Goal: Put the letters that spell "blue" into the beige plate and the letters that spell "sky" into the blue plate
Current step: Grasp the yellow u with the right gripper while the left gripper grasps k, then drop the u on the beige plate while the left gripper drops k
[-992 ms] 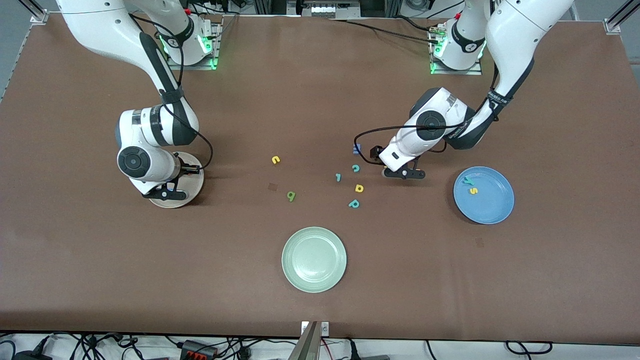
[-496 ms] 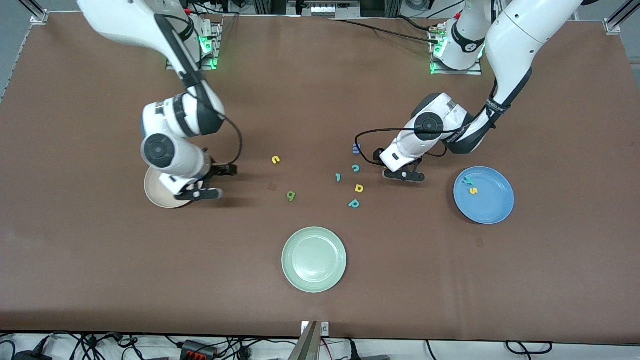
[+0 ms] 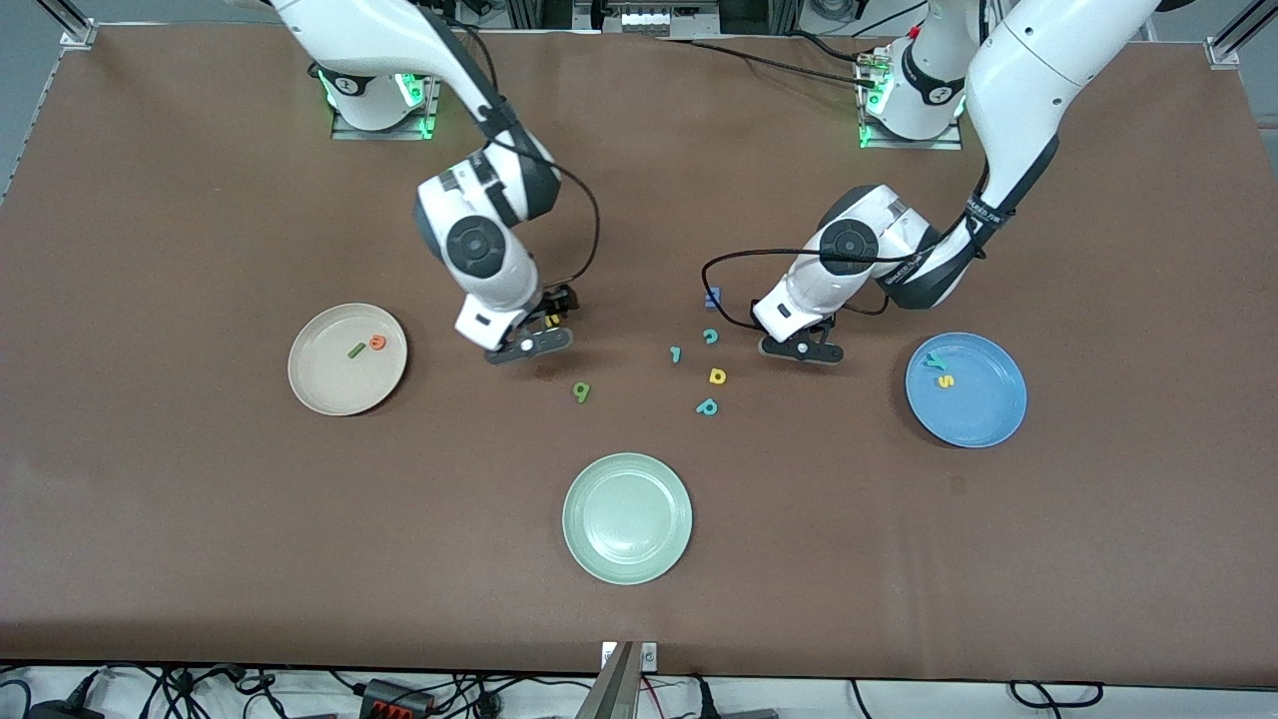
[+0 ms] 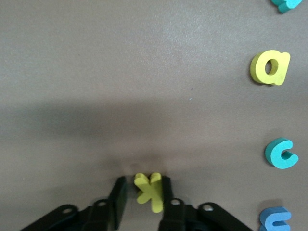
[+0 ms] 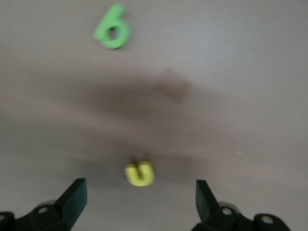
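The brown table [image 3: 200, 519] carries three round rimmed plates. The pale green plate [image 3: 627, 518] sits nearest the front camera, bare. The bright blue plate [image 3: 965, 389], toward the left arm's end, has the small yellow foam "s" [image 3: 946, 380] and the teal foam "y" [image 3: 936, 361] lying in it. The beige plate [image 3: 346, 359], toward the right arm's end, has the thin dark green foam bar "l" [image 3: 355, 350] and the orange foam "e" [image 3: 377, 343] inside, close together.

The left gripper [image 4: 143, 192] is down at the table between the loose letters and the blue plate, its fingers pinched in on the small yellow foam "k" [image 4: 149, 191], which rests on the tabletop. The right gripper [image 5: 139, 197] hangs low over the yellow foam "u" [image 5: 140, 173], fingers spread wide, one on each side of the letter, touching nothing.

The green foam "b" [image 3: 581, 391] lies on the table nearer the front camera than the "u". Beside the left gripper are a teal "c" [image 3: 710, 337], a teal hooked letter [image 3: 676, 354], a yellow "a" [image 3: 717, 375], a teal "p" [image 3: 707, 406] and a small blue letter [image 3: 712, 297].
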Controlling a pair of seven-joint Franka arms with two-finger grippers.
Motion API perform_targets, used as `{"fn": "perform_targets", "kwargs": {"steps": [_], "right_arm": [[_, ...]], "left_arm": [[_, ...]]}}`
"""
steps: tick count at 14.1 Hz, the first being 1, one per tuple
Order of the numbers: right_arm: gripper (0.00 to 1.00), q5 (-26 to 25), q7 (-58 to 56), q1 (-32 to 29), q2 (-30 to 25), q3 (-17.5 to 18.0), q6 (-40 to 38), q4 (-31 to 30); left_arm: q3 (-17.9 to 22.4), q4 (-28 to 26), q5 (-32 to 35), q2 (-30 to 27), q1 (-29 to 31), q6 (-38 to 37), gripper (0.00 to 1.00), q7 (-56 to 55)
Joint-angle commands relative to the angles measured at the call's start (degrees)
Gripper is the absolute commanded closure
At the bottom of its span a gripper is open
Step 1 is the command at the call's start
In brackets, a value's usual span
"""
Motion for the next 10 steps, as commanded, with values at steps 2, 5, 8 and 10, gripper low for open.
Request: {"fn": "perform_targets", "kwargs": {"steps": [2, 5, 8, 10], "right_arm": [[0.18, 0.02, -0.25, 1.21, 2.7, -0.5, 2.03, -0.15], [0.31, 0.02, -0.25, 1.47, 2.7, -0.58, 2.29, 0.02], [0.44, -0.06, -0.42, 1.47, 2.79, -0.59, 2.38, 0.02], [0.56, -0.06, -0.51, 1.3, 2.79, -0.59, 2.38, 0.02]], "left_arm": [[0.02, 1.08, 1.8, 0.84, -0.21, 0.13, 0.84, -1.37], [-0.07, 1.16, 1.8, 0.14, 0.58, -0.4, 0.96, -0.93], [-0.5, 1.34, 1.89, -5.38, 4.08, -4.33, 0.96, -0.4], [-0.68, 3.7, 1.89, -8.64, 5.5, -11.35, 0.95, 2.39]]}}
